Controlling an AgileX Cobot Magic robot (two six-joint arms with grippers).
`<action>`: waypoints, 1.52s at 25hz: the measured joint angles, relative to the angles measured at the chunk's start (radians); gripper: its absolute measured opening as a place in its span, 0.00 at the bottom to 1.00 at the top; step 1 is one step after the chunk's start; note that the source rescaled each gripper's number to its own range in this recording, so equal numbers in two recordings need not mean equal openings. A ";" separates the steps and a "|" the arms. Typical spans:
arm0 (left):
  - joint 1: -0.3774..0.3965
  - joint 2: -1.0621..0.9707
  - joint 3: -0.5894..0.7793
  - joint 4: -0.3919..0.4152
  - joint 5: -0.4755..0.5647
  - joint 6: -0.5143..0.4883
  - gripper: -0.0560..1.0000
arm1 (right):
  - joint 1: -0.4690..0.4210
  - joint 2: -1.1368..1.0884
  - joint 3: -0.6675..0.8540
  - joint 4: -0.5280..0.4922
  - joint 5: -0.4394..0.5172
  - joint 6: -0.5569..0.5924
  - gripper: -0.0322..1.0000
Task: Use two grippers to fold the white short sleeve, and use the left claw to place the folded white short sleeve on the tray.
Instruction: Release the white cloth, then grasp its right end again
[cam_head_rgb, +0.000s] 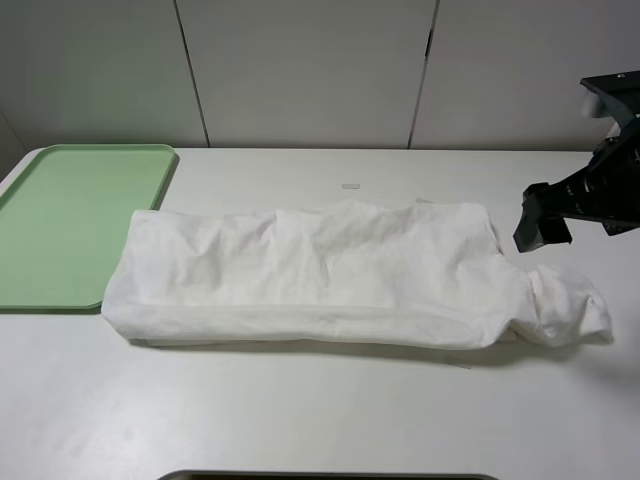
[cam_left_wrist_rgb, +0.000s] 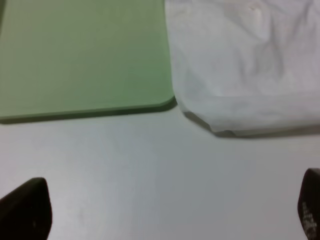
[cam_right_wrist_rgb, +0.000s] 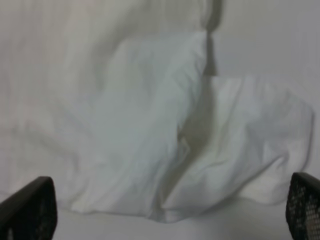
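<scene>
White short sleeve (cam_head_rgb: 310, 270), just one, lies in a long rumpled band across the middle of the desk (cam_head_rgb: 300, 420). Its left end is just beside the one green tray (cam_head_rgb: 70, 220) at the desk's left edge. Two grippers: left gripper (cam_left_wrist_rgb: 167, 210) wide, empty, over bare desk; right gripper (cam_right_wrist_rgb: 167, 210) wide, empty, above the shirt's bunched right end.

small tape strip (cam_head_rgb: 350, 186) on white table (cam_head_rgb: 300, 410)
</scene>
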 joint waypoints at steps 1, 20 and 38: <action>0.011 0.000 0.000 0.000 0.000 0.000 0.98 | 0.000 0.004 0.000 -0.026 -0.014 0.023 1.00; 0.014 0.000 0.000 0.000 0.000 0.000 0.97 | -0.006 0.337 -0.151 -0.031 -0.065 0.003 1.00; 0.014 0.000 0.000 0.000 0.000 0.000 0.97 | -0.154 0.553 -0.160 0.092 -0.164 -0.100 1.00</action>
